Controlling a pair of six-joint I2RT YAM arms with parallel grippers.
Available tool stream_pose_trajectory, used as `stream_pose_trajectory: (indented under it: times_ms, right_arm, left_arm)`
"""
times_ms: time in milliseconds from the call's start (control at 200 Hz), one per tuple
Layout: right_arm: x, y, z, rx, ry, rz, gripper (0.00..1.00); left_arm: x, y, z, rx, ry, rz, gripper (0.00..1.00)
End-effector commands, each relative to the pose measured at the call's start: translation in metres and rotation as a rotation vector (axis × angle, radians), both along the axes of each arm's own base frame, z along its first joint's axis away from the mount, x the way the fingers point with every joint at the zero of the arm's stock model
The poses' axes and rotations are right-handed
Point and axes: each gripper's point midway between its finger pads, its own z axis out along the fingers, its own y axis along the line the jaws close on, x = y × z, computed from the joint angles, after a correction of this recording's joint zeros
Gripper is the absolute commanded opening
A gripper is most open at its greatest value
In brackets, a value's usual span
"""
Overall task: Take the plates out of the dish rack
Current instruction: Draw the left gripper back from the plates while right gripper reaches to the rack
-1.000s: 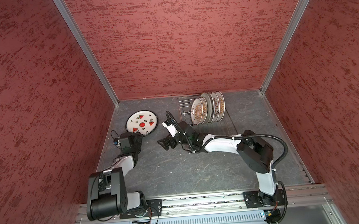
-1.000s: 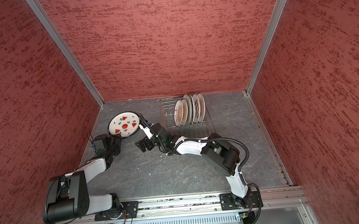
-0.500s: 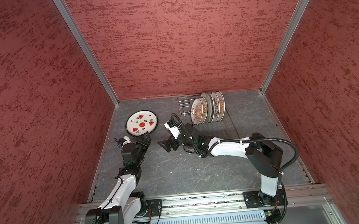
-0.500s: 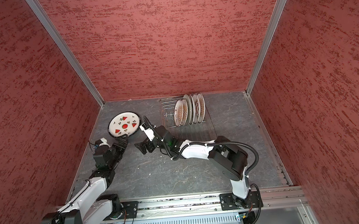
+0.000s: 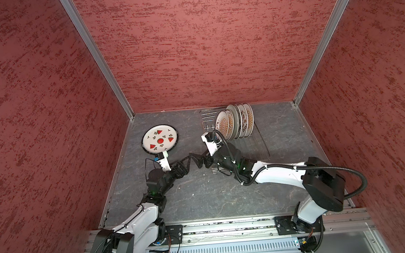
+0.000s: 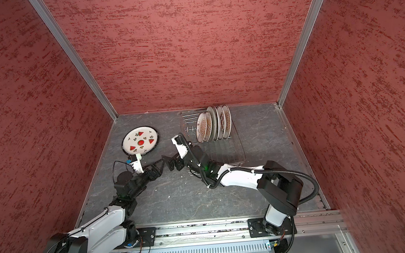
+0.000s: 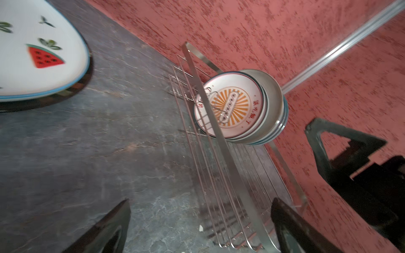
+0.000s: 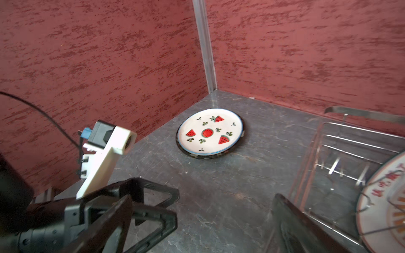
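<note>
A watermelon plate lies flat at the back left, on a dark-rimmed plate of which only the edge shows. Several smaller plates stand upright at the far end of the wire dish rack. My left gripper is open and empty, hovering beside the rack's near end. My right gripper is open and empty too, almost tip to tip with the left one.
Red textured walls close in the grey floor on three sides. A metal rail carrying both arm bases runs along the front. The left arm's white camera mount stands close beside the right gripper.
The left gripper has opened fully and swung right from beside the watermelon plate to the middle. The right gripper has drawn back a little toward the rack.
</note>
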Motion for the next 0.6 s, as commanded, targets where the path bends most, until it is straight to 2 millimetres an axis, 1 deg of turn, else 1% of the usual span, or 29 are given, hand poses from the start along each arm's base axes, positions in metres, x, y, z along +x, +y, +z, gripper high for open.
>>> stream_pose_trajectory:
  times_ms: [0,70,125,190,210,235,245,276,426,461,511,596]
  right_arm:
    - [0.018,-0.035,0.009,0.022,-0.019,-0.168,0.99]
    - [0.026,-0.053,0.010,0.019,-0.007,-0.225,0.99]
    - [0.034,-0.067,0.008,0.003,0.011,-0.266,0.99]
    - [0.042,-0.087,0.007,0.008,0.041,-0.311,0.99]
    - [0.043,-0.092,0.005,0.012,0.051,-0.320,0.99]
    - [0.046,-0.097,-0.001,0.008,0.065,-0.326,0.99]
    - [0.045,-0.101,0.007,0.026,0.058,-0.329,0.99]
    - [0.046,-0.109,0.010,0.042,0.061,-0.340,0.99]
    - [0.059,-0.151,0.010,0.054,0.103,-0.474,0.99]
    - [0.063,-0.161,0.010,0.054,0.119,-0.499,0.97]
    - [0.068,-0.170,0.013,0.051,0.131,-0.519,0.96]
    - [0.074,-0.177,0.017,0.022,0.147,-0.541,0.95]
  left_arm:
    - [-0.006,-0.024,0.029,0.013,-0.137,-0.113,1.00]
    - [-0.006,-0.029,0.029,0.040,-0.165,-0.124,0.99]
    - [-0.005,-0.028,0.029,0.050,-0.178,-0.115,0.99]
    - [-0.007,-0.030,0.032,0.042,-0.208,-0.129,0.99]
    - [-0.009,-0.031,0.033,0.037,-0.217,-0.138,0.99]
    - [-0.011,-0.033,0.035,0.030,-0.229,-0.152,0.99]
    - [-0.012,-0.034,0.036,0.028,-0.233,-0.160,0.99]
    - [-0.014,-0.037,0.038,0.020,-0.243,-0.180,0.99]
    - [-0.022,-0.046,0.041,-0.022,-0.251,-0.245,1.00]
    - [-0.022,-0.047,0.041,-0.029,-0.245,-0.252,0.99]
    - [-0.022,-0.050,0.042,-0.037,-0.239,-0.263,1.00]
    - [-0.024,-0.055,0.041,-0.034,-0.235,-0.286,0.99]
